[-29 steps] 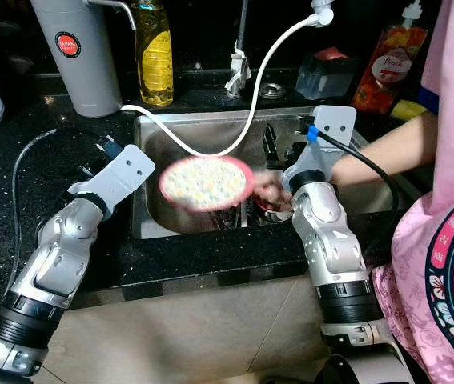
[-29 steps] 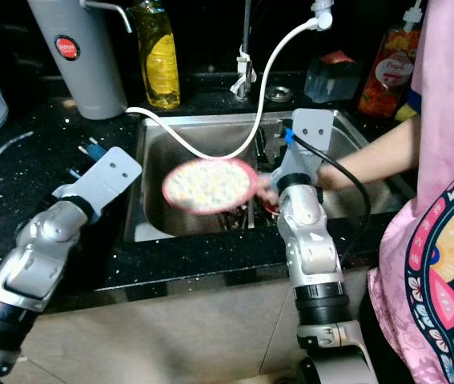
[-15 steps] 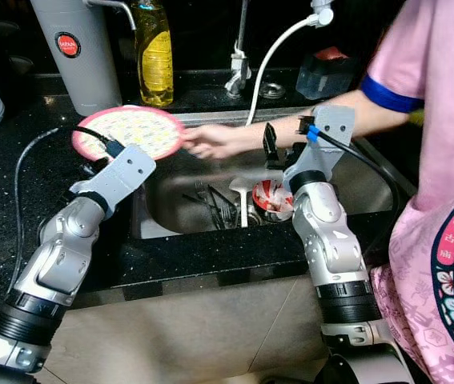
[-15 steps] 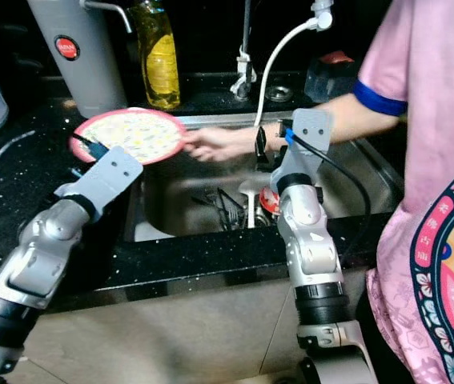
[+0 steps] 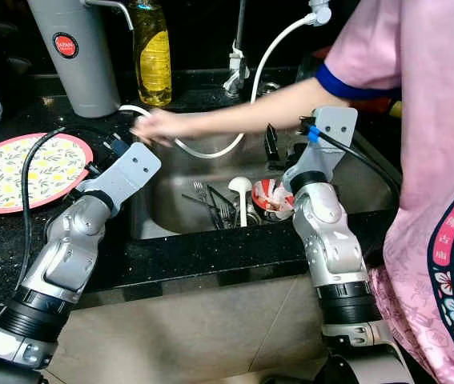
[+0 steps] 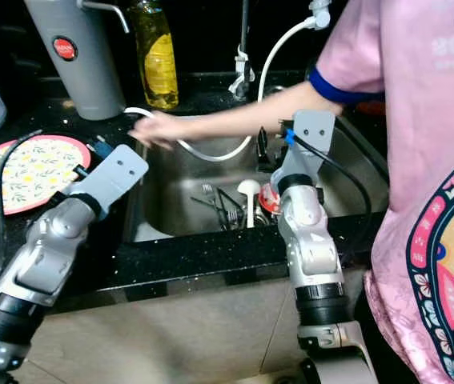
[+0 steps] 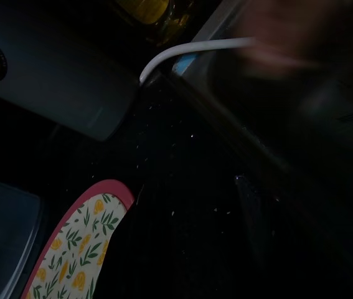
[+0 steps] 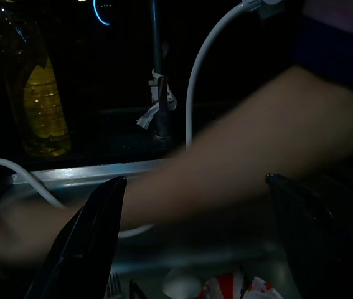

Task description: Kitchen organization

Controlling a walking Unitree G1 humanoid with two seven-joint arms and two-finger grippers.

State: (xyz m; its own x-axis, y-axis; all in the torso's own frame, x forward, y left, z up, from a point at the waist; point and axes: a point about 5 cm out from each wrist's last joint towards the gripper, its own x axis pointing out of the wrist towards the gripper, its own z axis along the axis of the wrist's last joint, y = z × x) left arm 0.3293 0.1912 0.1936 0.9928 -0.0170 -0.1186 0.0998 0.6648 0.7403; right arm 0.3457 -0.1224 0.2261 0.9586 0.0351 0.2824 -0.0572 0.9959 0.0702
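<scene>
Meanwhile the floral plate [image 5: 25, 170] with its pink rim lies flat on the black speckled counter [image 5: 66, 264] at the robot's left, well apart from the steel sink [image 5: 162, 224] and partly crossed by a black cable [image 5: 25, 172]. A person in a pink shirt [image 5: 443, 136] stands at the robot's right and reaches an arm across the sink, the person's hand [image 5: 156, 126] blurred near the white hose [image 5: 210, 152] at the sink's far left corner. Down in the basin sit a red-and-white patterned bowl [image 5: 273, 196], a white ladle [image 5: 241, 189] and a cluster of forks [image 5: 210, 206]. The left gripper [image 5: 116, 146] is raised over the counter just beside the sink's left edge, between the plate and the basin; whether its fingers are apart or closed cannot be told from the dark wrist view. The right gripper [image 8: 195, 243] hangs over the right part of the sink, its two black fingers [image 8: 89, 237] spread wide and holding nothing, with the person's forearm crossing beyond them and the bowl below. At the back of the counter stand a grey thermos jug [image 5: 78, 52], a yellow bottle [image 5: 154, 56] of dish soap and the tap [image 5: 238, 56].
</scene>
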